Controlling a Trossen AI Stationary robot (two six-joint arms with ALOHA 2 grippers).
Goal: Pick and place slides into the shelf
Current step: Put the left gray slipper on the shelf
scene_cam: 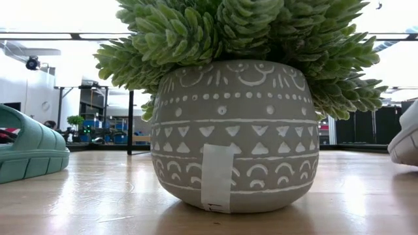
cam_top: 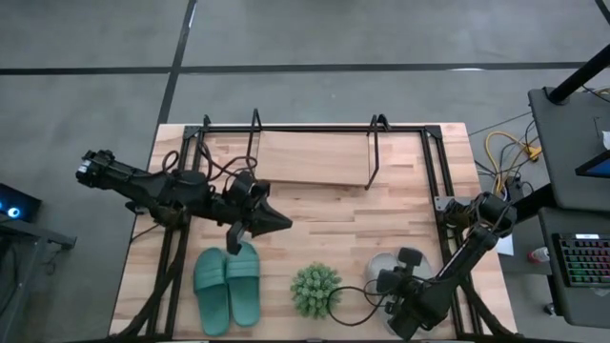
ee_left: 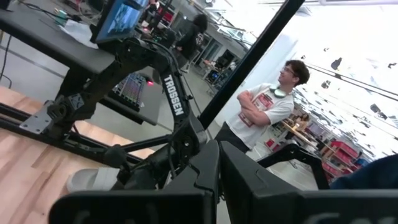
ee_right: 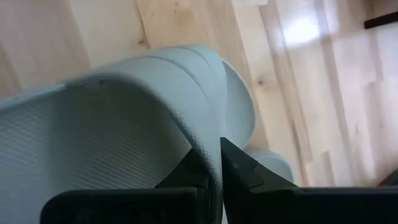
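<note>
Gripping grey slide [ee_right: 124, 118] strap, right tool [ee_right: 214, 163] low; left tool [cam_top: 276, 223] clenched, above teal pr [cam_top: 229, 286].

I noted the teal slides [cam_top: 228, 286] lying side by side, soles down, at the table's near left. A pale grey slide [cam_top: 388, 266] sat near right. The black wire shelf [cam_top: 315, 157] stood at the far edge, its wooden board bare.

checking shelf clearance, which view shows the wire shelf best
The high view: the shelf shows whole from above, its black wire ends upright on the wooden board at the table's far edge, with nothing on it. The low view is filled by the plant pot; neither wrist view shows the shelf.
</note>
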